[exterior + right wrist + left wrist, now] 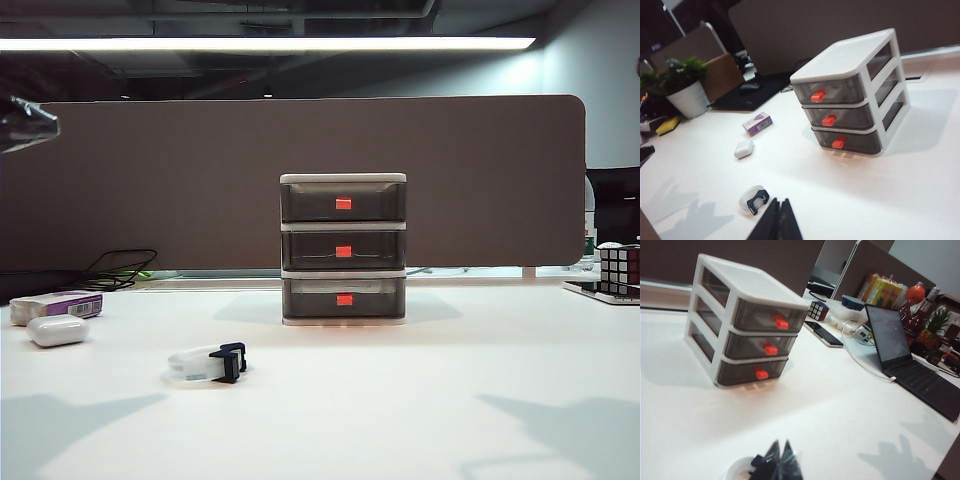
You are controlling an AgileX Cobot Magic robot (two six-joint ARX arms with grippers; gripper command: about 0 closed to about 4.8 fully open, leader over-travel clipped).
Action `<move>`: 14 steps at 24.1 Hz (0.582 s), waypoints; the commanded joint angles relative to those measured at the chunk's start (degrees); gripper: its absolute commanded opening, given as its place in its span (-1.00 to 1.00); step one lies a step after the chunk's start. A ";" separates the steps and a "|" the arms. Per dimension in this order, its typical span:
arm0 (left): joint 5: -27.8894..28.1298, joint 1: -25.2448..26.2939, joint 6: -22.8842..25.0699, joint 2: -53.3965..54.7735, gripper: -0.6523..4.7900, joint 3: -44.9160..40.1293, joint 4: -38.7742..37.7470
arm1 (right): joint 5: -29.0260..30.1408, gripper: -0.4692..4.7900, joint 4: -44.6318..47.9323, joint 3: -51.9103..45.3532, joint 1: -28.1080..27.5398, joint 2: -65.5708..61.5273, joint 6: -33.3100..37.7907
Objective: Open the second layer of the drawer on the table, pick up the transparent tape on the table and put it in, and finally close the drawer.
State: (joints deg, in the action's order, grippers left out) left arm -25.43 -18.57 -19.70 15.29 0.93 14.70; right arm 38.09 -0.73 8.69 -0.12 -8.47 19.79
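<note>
Drawer upright near the table's far edge, midway along it, just before the brown panel; all three layers shut, each with a red-orange tab. Second layer flush with the frame, tab facing the near edge. Tape flat on the table, nearer the front and toward the left edge, well apart from the drawer, black cutter end turned toward the middle. White case and purple-and-white box close together by the left edge, behind the tape. Cube at the far right edge. Left gripper high above the table at the left edge, fingers pressed together, nothing between them. Right gripper high up off to the right, well apart from the tape, tips likewise together and empty. Both well apart from the drawer.
</note>
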 commanded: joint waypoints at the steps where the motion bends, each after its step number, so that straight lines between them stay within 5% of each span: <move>1: -0.02 0.07 0.46 4.83 -0.77 0.48 7.32 | -1.62 -0.84 1.09 1.79 1.81 -3.67 -2.82; 9: -0.09 0.04 2.27 21.00 -0.77 3.89 15.34 | -7.45 -0.84 5.44 6.10 9.66 -17.49 -5.53; 14: -0.09 0.02 4.92 36.02 -0.75 6.47 28.79 | -12.59 -0.84 11.63 9.68 16.17 -30.27 -7.26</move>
State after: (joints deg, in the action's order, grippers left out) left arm -25.41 -18.55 -15.49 48.88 6.90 38.41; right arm 26.48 7.97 17.37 15.16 -36.58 13.15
